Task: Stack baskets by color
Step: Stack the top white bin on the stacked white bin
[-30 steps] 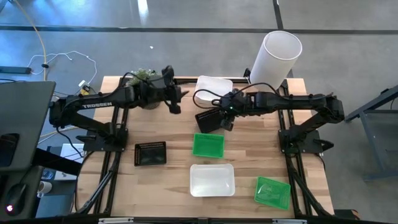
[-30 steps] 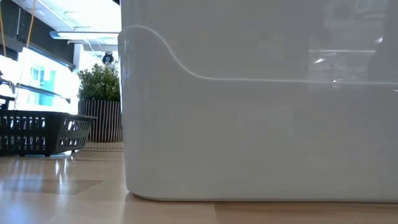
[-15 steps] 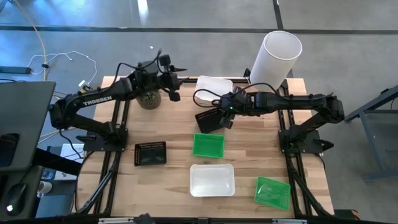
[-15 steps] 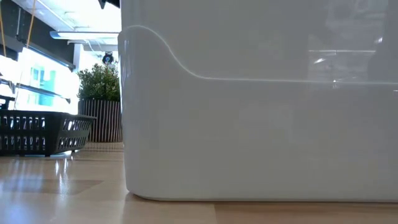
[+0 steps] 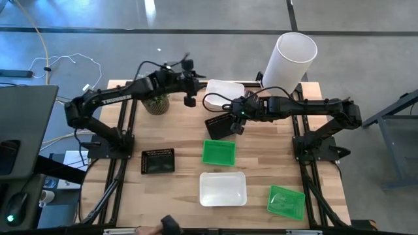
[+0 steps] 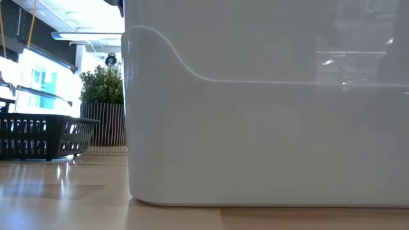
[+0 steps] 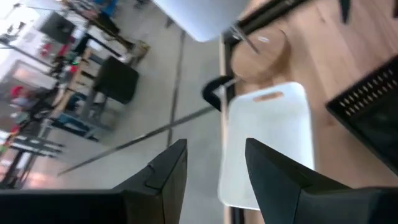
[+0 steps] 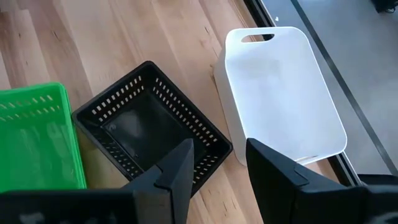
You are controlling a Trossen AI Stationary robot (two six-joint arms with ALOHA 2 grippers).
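Six baskets show on the wooden table in the high view. A white basket [image 5: 225, 89] lies at the far edge, with a black one [image 5: 219, 126] just in front of it. Nearer lie a green basket [image 5: 219, 151], a black one [image 5: 158, 161], a white one [image 5: 223, 188] and a green one [image 5: 286, 201]. My left gripper [image 5: 190, 99] hangs open in the air, left of the far white basket [image 7: 267, 143]. My right gripper [image 8: 217, 158] is open above the black basket's [image 8: 149, 127] wall, one finger over the inside and one outside.
A tall white cylinder [image 5: 290, 57] stands at the far right corner. A small potted plant [image 5: 155, 102] stands under my left arm at the far left. The near white basket's wall [image 6: 268, 128] fills most of the low view. Something small and dark [image 5: 168, 224] shows at the table's near edge.
My left gripper has swung away toward the table's far edge. It has kept to the right of the potted plant and come close to the far white basket, and it has stayed open. My right gripper and the baskets have kept still.
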